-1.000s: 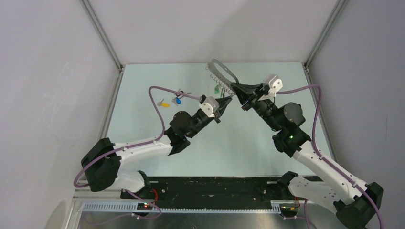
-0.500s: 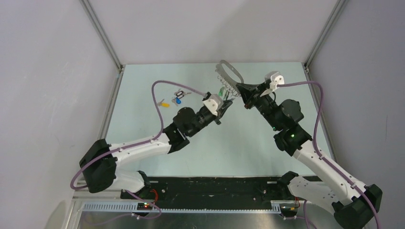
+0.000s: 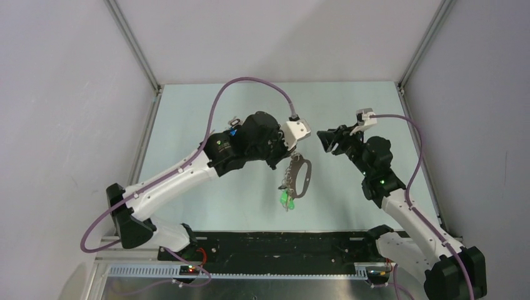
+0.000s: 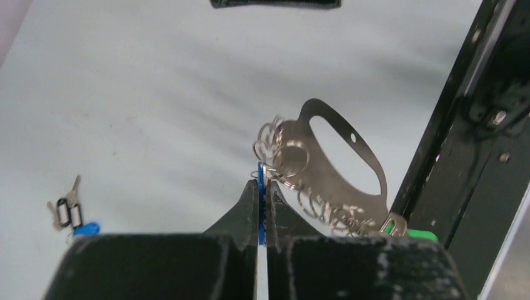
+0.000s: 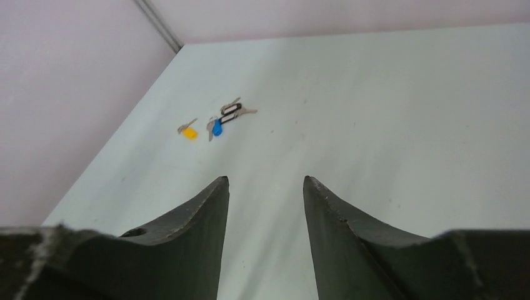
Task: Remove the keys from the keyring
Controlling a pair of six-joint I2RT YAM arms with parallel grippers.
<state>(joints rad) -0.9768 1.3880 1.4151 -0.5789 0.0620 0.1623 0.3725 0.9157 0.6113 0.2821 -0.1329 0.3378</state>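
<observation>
Left gripper [image 4: 260, 183] has its fingers pressed together on a thin blue sliver, which we take for the head of a blue-headed key [image 4: 260, 212] hooked by a small ring onto the keyring [image 4: 322, 175]. Half a second ago the right gripper [image 5: 265, 179] was the one holding the keyring up near the top centre of the overhead view, with the left reaching in beside it. Now the right one stands spread and empty. The left arm has swung over, and the keyring hangs below its fingers in the middle of the frame. A green key [image 3: 286, 200] dangles at the lowest point, above the table.

We read this as a handover. The whole bunch now hangs from one pinch, so nothing steadies the ring for sliding a key off. We judge the right gripper must take hold again before the blue-headed key or the green key can come free. The task is partly done: loose keys [image 5: 217, 125], one yellow, one blue and some dark-tagged, lie together on the table [image 5: 406, 125] at the left of the right wrist view, well apart from the ring.

That table is pale mint, matte and flat, with faint specks. Plain pale walls [image 3: 281, 37] close it in on three sides, aluminium posts [image 3: 134, 50] run up at the far corners, and a black rail [image 3: 281, 240] crosses the bottom of the overhead view.
</observation>
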